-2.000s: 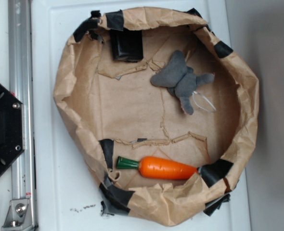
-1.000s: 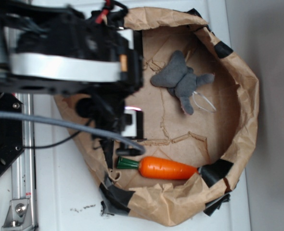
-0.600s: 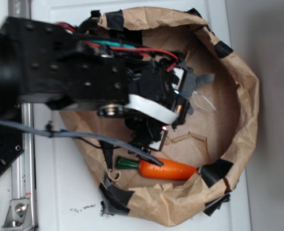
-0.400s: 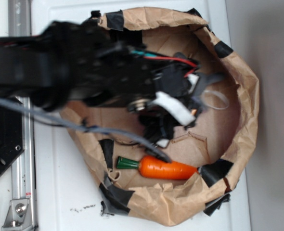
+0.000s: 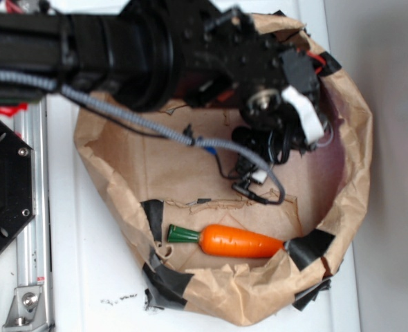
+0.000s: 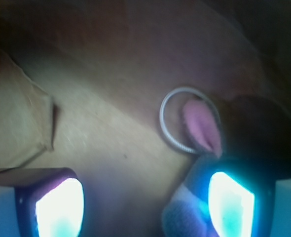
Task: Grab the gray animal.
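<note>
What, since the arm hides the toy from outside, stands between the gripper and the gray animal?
Nothing visible does. In the wrist view the gray animal lies right beside one finger of the open gripper, its string loop on bare paper. The carrot lies well apart.

- In the exterior view the black arm (image 5: 155, 48) covers the gray animal completely.
- The wrist view shows the gray animal (image 6: 251, 131) clearly enough to make out its pink ear and string loop.
- End effector (image 6: 145, 207) pads glare out.
</note>
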